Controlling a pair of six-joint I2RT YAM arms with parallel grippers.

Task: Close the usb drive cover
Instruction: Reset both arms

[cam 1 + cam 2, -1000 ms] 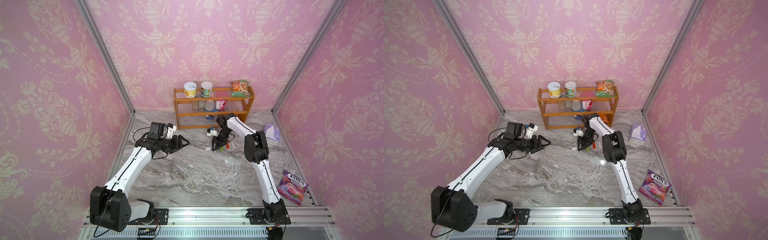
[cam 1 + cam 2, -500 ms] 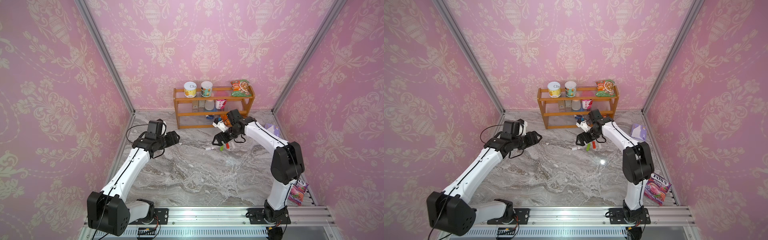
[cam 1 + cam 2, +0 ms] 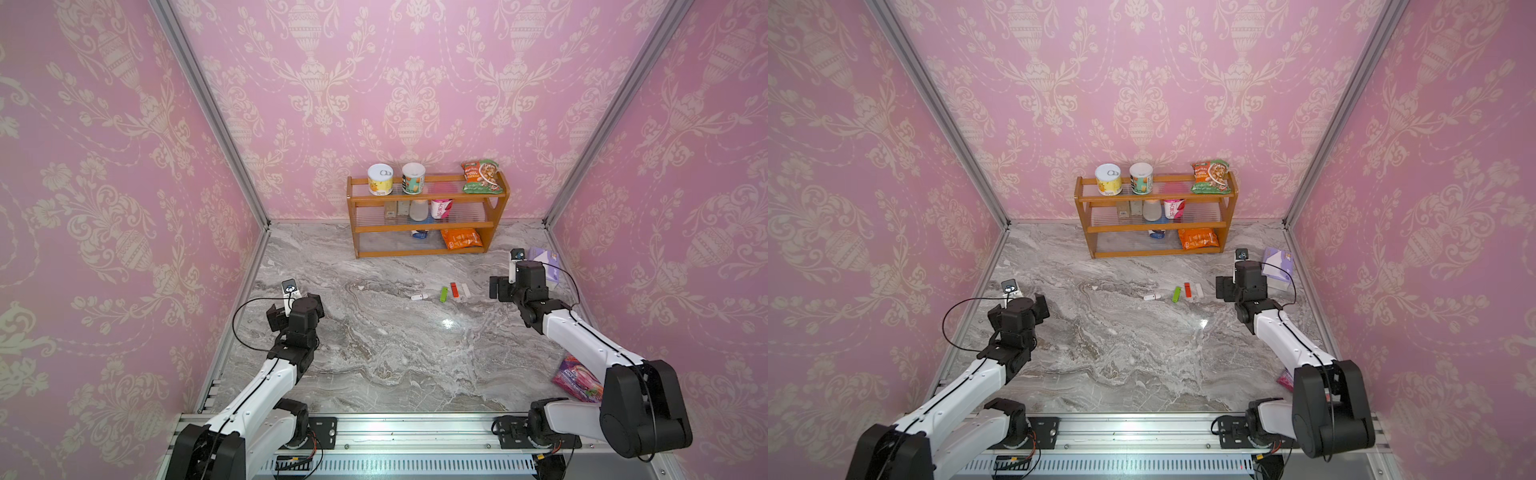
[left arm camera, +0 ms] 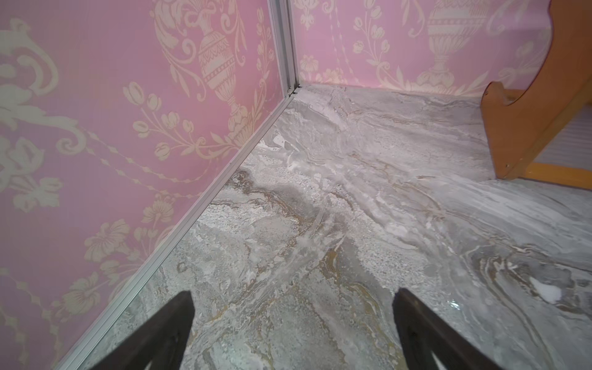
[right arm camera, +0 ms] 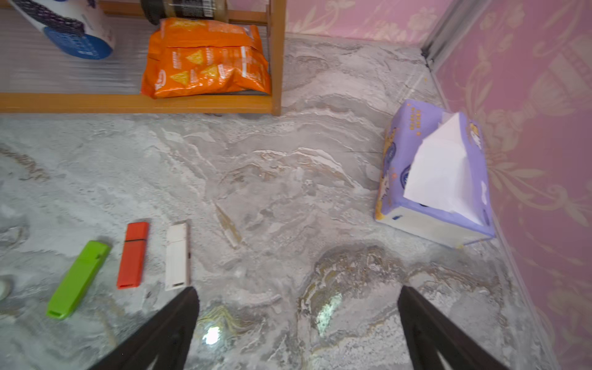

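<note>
Marble tabletop (image 3: 395, 353): observe the white usb drive (image 3: 419, 296) lying flat, at 9 o'clock of the green drive (image 3: 444, 294). Both arms have retracted from it; left gripper (image 4: 293, 291) and right gripper (image 5: 298, 288) stand spread, empty.

glossy marbled table (image 5: 288, 192), wooden rack (image 5: 128, 103), smooth plastic green usb drive (image 5: 78, 278).

Bright, even light; glare on the tabletop (image 3: 448, 323); shelf (image 5: 137, 103) perhaps motion-blurred.
</note>
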